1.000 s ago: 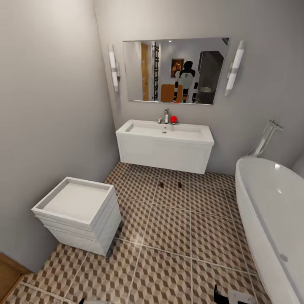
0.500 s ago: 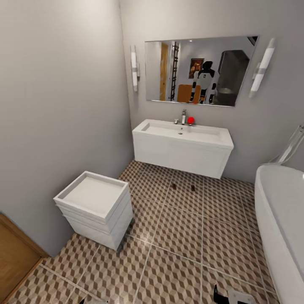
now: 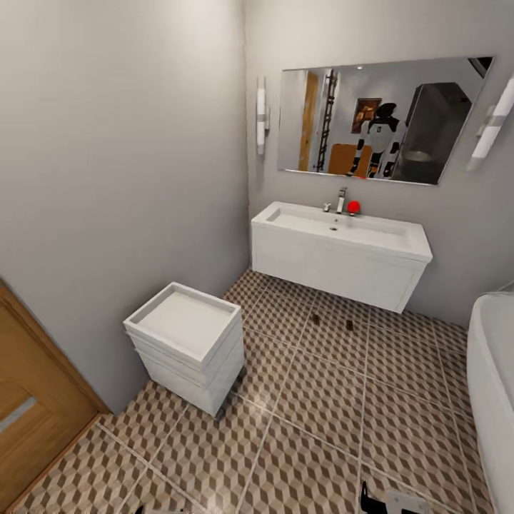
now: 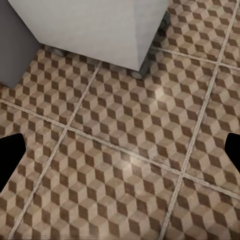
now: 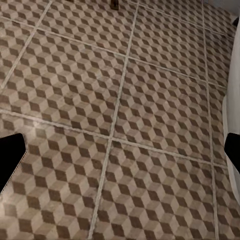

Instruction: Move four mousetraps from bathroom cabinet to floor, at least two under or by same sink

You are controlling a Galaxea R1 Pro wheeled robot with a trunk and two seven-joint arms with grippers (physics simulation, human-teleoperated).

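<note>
Head view: two mousetraps [image 3: 315, 319] [image 3: 350, 325] on bathroom floor [image 3: 321, 421], just in front of sink [image 3: 339, 253], far ahead of both claws. Left wrist view: left claw [image 4: 120, 150] spread, empty, above tiles near white drawer unit [image 4: 95, 25]. Right wrist view: right claw [image 5: 120, 155] spread, empty; nearer arm can't be told.

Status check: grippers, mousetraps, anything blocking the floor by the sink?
Both grippers open, empty. Two mousetraps on bathroom floor before the sink. White drawer unit stands aside; path open.
</note>
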